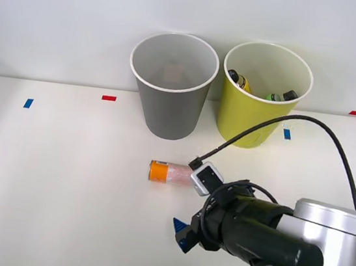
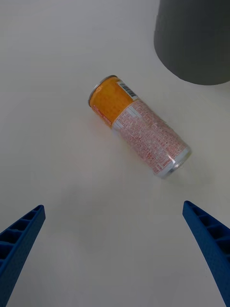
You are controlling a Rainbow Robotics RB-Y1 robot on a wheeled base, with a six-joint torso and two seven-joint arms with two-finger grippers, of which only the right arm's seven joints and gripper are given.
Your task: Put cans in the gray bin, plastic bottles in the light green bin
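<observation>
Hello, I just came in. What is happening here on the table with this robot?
The robot is sorting rubbish into two bins. Its right gripper hovers with jaws open over a slim orange-and-pink metal can that lies on its side on the white table, in front of the tall gray round bin. The can is not yet grasped. Small dark-capped plastic bottles already lie inside the yellow-green round bin beside the gray one.
</observation>
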